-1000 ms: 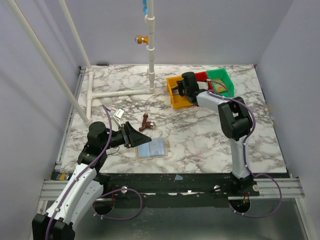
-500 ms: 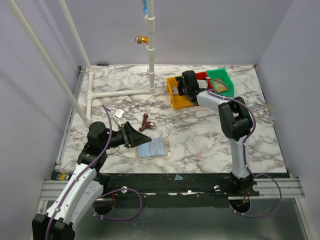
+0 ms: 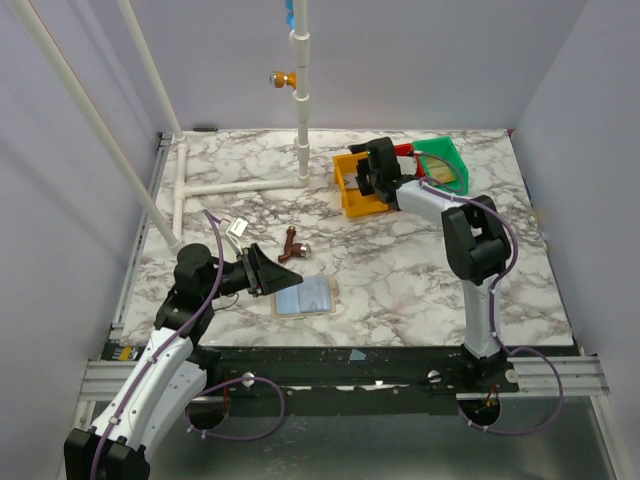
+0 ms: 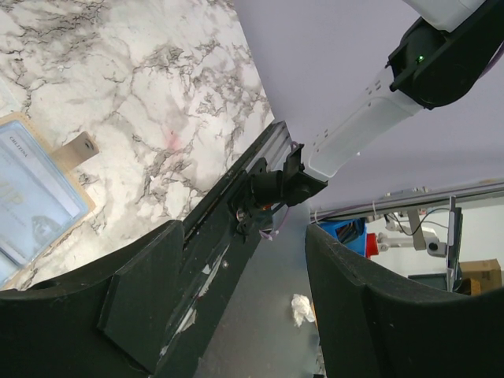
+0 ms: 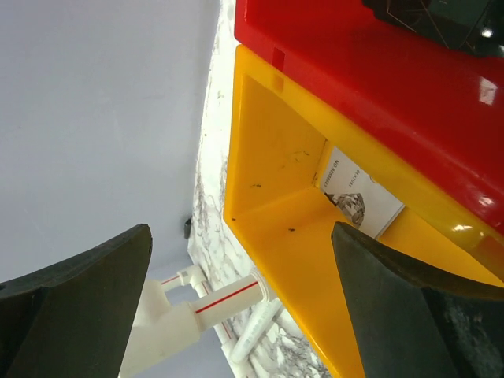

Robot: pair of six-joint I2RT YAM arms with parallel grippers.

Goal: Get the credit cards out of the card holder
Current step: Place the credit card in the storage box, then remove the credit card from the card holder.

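Note:
The card holder point(image 3: 303, 296), a flat grey-blue sleeve, lies on the marble near the front edge. In the left wrist view it shows at the left border point(image 4: 31, 197) with a tan tab. My left gripper point(image 3: 278, 280) hovers just left of it, open, with nothing between its fingers point(image 4: 244, 228). My right gripper point(image 3: 372, 178) hangs over the yellow bin point(image 3: 350, 195), jaws wide open and empty point(image 5: 240, 232). One pale printed card point(image 5: 358, 198) lies in the yellow bin's far corner point(image 5: 299, 236).
A red bin point(image 3: 403, 152) and a green bin point(image 3: 445, 162) stand right of the yellow one at the back. A small brown fitting point(image 3: 293, 243) lies behind the card holder. White pipes point(image 3: 240, 186) run across the back left.
My right gripper's jaws have spread wide apart over the yellow bin and shifted slightly. The left arm and the card holder have stayed put.

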